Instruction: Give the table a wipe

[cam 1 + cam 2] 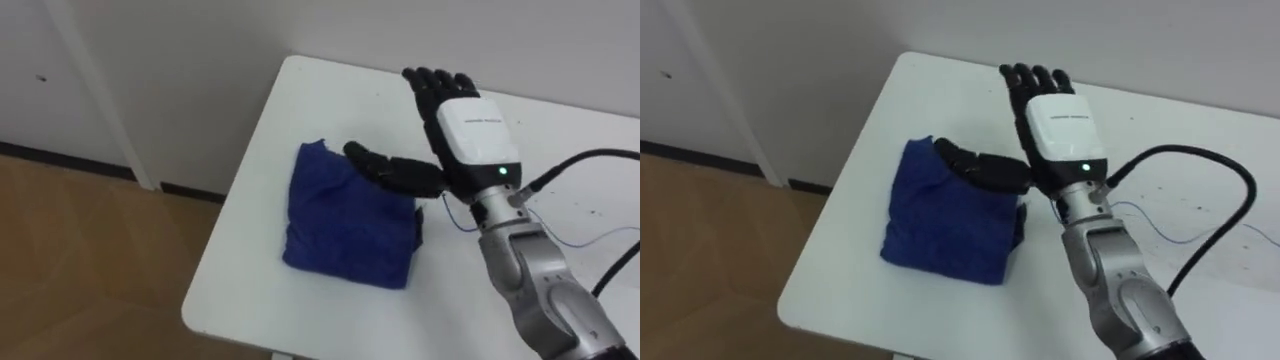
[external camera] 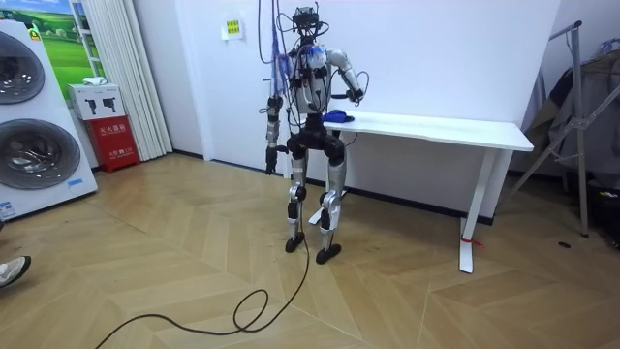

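Right hand [image 1: 480,135] is flat: fingers straight and held together, pointing away toward the wall, with the thumb stuck out sideways to the robot's left. It holds nothing. The thumb sits over the far-right part of the blue cloth [image 1: 345,220]; I can't tell whether it touches. In the room view the right hand [image 2: 354,94] looks raised a bit above the worktop [image 2: 436,124].

The cloth is folded into a rough rectangle, lying flat on the white worktop [image 1: 320,100] near its left end. It is just left of the hand and close to the front-left edge. A dark fold shows at its right side. The room view shows it as a small blue patch [image 2: 336,115] at the end of the worktop nearest the robot.

There is a thin blue line [image 1: 560,240] on the worktop right of the wrist. It could be a scribble or a wire, can't tell.

The robot stands upright at the left end of the worktop, facing the wall, on a wooden floor [image 2: 174,252]. Its left hand [image 2: 270,160] hangs at its side, on the room view's left; its state can't be read at that range. Washing machines [image 2: 34,126] stand at the room view's far left.
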### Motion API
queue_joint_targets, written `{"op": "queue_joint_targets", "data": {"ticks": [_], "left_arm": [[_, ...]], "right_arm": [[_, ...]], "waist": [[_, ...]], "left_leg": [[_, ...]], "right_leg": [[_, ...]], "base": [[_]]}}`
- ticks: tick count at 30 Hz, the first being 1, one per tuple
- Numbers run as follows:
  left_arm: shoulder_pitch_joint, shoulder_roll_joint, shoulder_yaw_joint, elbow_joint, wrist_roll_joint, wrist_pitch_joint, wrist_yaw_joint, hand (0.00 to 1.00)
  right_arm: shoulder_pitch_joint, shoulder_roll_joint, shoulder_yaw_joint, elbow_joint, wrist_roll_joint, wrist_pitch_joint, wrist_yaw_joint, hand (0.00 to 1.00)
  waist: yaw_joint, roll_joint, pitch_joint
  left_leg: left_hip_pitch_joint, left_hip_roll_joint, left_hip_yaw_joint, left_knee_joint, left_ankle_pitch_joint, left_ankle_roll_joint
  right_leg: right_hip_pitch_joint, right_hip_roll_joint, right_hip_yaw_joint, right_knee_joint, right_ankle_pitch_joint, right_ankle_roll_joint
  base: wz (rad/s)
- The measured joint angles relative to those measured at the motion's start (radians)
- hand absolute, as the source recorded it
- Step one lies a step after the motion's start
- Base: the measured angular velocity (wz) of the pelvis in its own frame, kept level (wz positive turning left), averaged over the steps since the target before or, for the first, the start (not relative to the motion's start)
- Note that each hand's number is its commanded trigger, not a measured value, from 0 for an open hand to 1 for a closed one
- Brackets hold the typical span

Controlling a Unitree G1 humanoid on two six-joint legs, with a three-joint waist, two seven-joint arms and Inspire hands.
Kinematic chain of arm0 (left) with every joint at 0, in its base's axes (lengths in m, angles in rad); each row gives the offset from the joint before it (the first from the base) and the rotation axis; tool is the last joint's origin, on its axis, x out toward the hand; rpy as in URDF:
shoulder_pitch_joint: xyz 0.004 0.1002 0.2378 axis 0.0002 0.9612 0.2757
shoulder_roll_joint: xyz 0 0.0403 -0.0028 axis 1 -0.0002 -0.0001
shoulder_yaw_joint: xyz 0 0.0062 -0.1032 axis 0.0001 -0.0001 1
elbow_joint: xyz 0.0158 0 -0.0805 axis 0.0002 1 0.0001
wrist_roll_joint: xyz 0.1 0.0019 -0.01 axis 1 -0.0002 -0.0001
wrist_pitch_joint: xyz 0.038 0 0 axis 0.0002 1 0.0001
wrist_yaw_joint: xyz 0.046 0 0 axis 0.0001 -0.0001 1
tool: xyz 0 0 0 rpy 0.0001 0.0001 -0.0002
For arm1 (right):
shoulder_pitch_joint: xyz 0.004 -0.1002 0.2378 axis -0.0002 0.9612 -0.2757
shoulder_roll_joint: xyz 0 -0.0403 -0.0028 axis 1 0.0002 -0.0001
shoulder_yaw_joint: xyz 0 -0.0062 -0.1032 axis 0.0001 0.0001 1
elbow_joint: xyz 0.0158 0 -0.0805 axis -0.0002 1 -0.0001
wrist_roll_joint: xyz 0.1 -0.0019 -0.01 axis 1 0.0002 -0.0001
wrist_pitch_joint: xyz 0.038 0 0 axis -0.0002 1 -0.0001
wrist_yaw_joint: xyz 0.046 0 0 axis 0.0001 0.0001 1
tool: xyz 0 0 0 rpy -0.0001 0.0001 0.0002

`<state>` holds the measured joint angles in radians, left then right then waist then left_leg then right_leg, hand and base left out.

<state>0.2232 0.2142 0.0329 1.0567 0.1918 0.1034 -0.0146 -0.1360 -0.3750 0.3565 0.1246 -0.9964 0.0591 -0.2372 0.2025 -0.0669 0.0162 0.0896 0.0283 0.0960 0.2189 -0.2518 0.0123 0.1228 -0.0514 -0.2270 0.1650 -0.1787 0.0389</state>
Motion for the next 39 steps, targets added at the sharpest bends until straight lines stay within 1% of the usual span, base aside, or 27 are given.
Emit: {"op": "queue_joint_targets", "data": {"ticks": [3, 5, 6, 8, 10, 13, 14, 16, 20, 21, 22, 23, 24, 26, 28, 29, 30, 33, 38, 39], "left_arm": [[-0.001, -0.001, -0.002, -0.007, 0.019, 0.001, -0.003, 0.00], [-0.003, 0.001, -0.010, -0.025, 0.022, 0.001, -0.004, 0.00], [-0.006, 0.001, -0.013, -0.027, 0.025, 0.001, -0.005, 0.00], [-0.019, 0.002, -0.017, -0.040, 0.038, 0.001, -0.013, 0.00], [-0.015, 0.002, -0.017, -0.061, 0.039, 0.000, -0.016, 0.00], [-0.011, 0.002, -0.017, -0.066, 0.047, 0.000, -0.017, 0.00], [-0.010, 0.002, -0.016, -0.065, 0.047, 0.000, -0.017, 0.00], [-0.008, 0.001, -0.017, -0.056, 0.047, 0.000, -0.016, 0.00], [-0.002, 0.001, -0.018, -0.057, 0.047, 0.002, -0.015, 0.00], [0.000, 0.001, -0.019, -0.057, 0.047, 0.002, -0.015, 0.00], [0.001, 0.001, -0.019, -0.058, 0.047, 0.002, -0.010, 0.00], [0.007, 0.001, -0.021, -0.056, 0.047, 0.002, -0.003, 0.00], [0.009, 0.001, -0.024, -0.055, 0.047, 0.002, 0.002, 0.00], [0.016, 0.001, -0.034, -0.043, 0.047, 0.002, 0.011, 0.00], [0.023, 0.001, -0.046, -0.042, 0.046, 0.002, 0.014, 0.00], [0.030, 0.001, -0.050, -0.042, 0.045, 0.003, 0.014, 0.00], [0.032, 0.001, -0.050, -0.041, 0.044, 0.003, 0.014, 0.00], [0.031, 0.001, -0.050, -0.036, 0.045, 0.004, 0.012, 0.00], [0.030, -0.003, -0.056, -0.038, 0.056, 0.005, 0.015, 0.00], [0.030, -0.003, -0.056, -0.039, 0.059, 0.005, 0.016, 0.00]], "right_arm": [[0.000, 0.016, 0.038, 0.031, -0.033, 0.012, 0.010, 0.00], [0.004, 0.018, 0.078, 0.041, -0.035, 0.026, 0.030, 0.00], [0.008, 0.017, 0.089, 0.041, -0.039, 0.028, 0.034, 0.00], [0.037, 0.018, 0.113, 0.052, -0.060, 0.029, 0.067, 0.00], [0.057, 0.019, 0.127, 0.052, -0.073, 0.029, 0.102, 0.00], [0.083, 0.019, 0.130, 0.061, -0.078, 0.031, 0.139, 0.00], [0.099, 0.019, 0.130, 0.073, -0.078, 0.031, 0.142, 0.00], [0.106, 0.031, 0.128, 0.099, -0.077, 0.029, 0.136, 0.00], [0.108, 0.040, 0.126, 0.144, -0.077, 0.027, 0.108, 0.00], [0.113, 0.042, 0.124, 0.147, -0.077, 0.027, 0.105, 0.00], [0.120, 0.054, 0.120, 0.164, -0.077, 0.027, 0.091, 0.13], [0.125, 0.071, 0.110, 0.187, -0.075, 0.023, 0.070, 1.00], [0.128, 0.078, 0.106, 0.197, -0.074, 0.022, 0.061, 1.00], [0.138, 0.106, 0.089, 0.255, -0.074, 0.006, 0.015, 1.00], [0.143, 0.112, 0.086, 0.254, -0.074, 0.006, -0.007, 1.00], [0.144, 0.116, 0.081, 0.248, -0.074, -0.001, -0.019, 1.00], [0.146, 0.117, 0.079, 0.243, -0.074, -0.007, -0.027, 1.00], [0.163, 0.119, 0.081, 0.199, -0.072, -0.042, -0.051, 1.00], [0.204, 0.121, 0.088, 0.165, -0.029, -0.088, -0.105, 1.00], [0.208, 0.121, 0.089, 0.163, -0.027, -0.090, -0.111, 1.00]], "waist": [[0.010, -0.001, -0.0010], [0.014, -0.001, -0.0014], [0.016, -0.003, -0.0031], [0.025, -0.003, -0.0029], [0.028, -0.002, -0.0029], [0.024, -0.001, -0.0034], [0.025, 0.004, -0.0045], [0.020, 0.007, -0.0089], [0.019, 0.013, -0.0104], [0.019, 0.014, -0.0119], [0.018, 0.015, -0.0143], [0.015, 0.016, -0.0144], [0.015, 0.016, -0.0143], [0.010, 0.017, -0.0140], [0.003, 0.018, -0.0144], [-0.006, 0.018, -0.0144], [-0.008, 0.018, -0.0145], [-0.015, 0.019, -0.0151], [-0.033, 0.026, -0.0203], [-0.033, 0.027, -0.0210]], "left_leg": [[-0.001, -0.001, -0.003, 0.000, 0.000, 0.000], [-0.006, -0.003, -0.005, 0.000, 0.000, 0.000], [-0.008, -0.004, -0.006, 0.001, 0.000, 0.000], [-0.008, -0.004, -0.007, 0.001, 0.000, 0.000], [-0.010, -0.004, -0.007, 0.000, 0.000, 0.000], [-0.010, -0.005, -0.008, 0.000, 0.000, 0.000], [-0.006, -0.005, -0.010, 0.000, 0.000, 0.000], [-0.003, -0.006, -0.016, 0.000, 0.000, 0.000], [0.010, -0.007, -0.017, -0.002, 0.000, 0.000], [0.011, -0.008, -0.018, -0.002, 0.000, 0.000], [0.013, -0.008, -0.019, -0.002, 0.000, 0.000], [0.017, -0.008, -0.019, -0.001, 0.000, 0.000], [0.018, -0.008, -0.020, -0.001, 0.000, 0.000], [0.025, -0.010, -0.020, 0.000, 0.000, 0.000], [0.025, -0.011, -0.022, 0.000, 0.000, 0.000], [0.025, -0.011, -0.021, -0.005, 0.000, 0.000], [0.026, -0.011, -0.021, -0.008, 0.000, 0.000], [0.026, -0.011, -0.016, -0.011, 0.002, 0.004], [0.024, -0.013, -0.016, -0.007, 0.004, 0.005], [0.023, -0.014, -0.016, -0.006, 0.004, 0.005]], "right_leg": [[-0.001, -0.001, -0.004, -0.001, 0.000, 0.000], [0.003, -0.002, -0.021, -0.012, 0.000, 0.000], [0.003, -0.003, -0.024, -0.015, 0.000, 0.000], [0.003, -0.003, -0.023, -0.015, 0.000, 0.000], [0.003, -0.003, -0.023, -0.014, 0.000, 0.000], [0.008, -0.004, -0.023, -0.015, 0.000, 0.000], [0.013, -0.004, -0.023, -0.015, 0.000, 0.000], [0.018, -0.004, -0.024, -0.015, 0.000, 0.000], [0.032, -0.005, -0.028, -0.016, 0.000, 0.000], [0.036, -0.006, -0.028, -0.016, 0.000, 0.000], [0.037, -0.007, -0.031, -0.016, 0.000, 0.000], [0.040, -0.007, -0.034, -0.016, 0.000, 0.001], [0.041, -0.007, -0.036, -0.015, 0.000, 0.001], [0.053, -0.009, -0.035, -0.015, -0.001, 0.001], [0.053, -0.010, -0.034, -0.015, -0.001, 0.002], [0.052, -0.010, -0.033, -0.015, -0.001, 0.002], [0.052, -0.010, -0.032, -0.014, -0.001, 0.002], [0.051, -0.009, -0.029, -0.014, -0.001, 0.002], [0.052, -0.011, -0.033, -0.014, -0.001, 0.002], [0.053, -0.012, -0.033, -0.014, -0.001, 0.002]], "base": [[0.03], [0.00], [0.05], [0.04], [-0.02], [0.01], [0.06], [0.07], [0.03], [0.06], [0.05], [0.05], [0.03], [0.00], [0.00], [0.00], [-0.04], [-0.05], [0.01], [0.00]]}}
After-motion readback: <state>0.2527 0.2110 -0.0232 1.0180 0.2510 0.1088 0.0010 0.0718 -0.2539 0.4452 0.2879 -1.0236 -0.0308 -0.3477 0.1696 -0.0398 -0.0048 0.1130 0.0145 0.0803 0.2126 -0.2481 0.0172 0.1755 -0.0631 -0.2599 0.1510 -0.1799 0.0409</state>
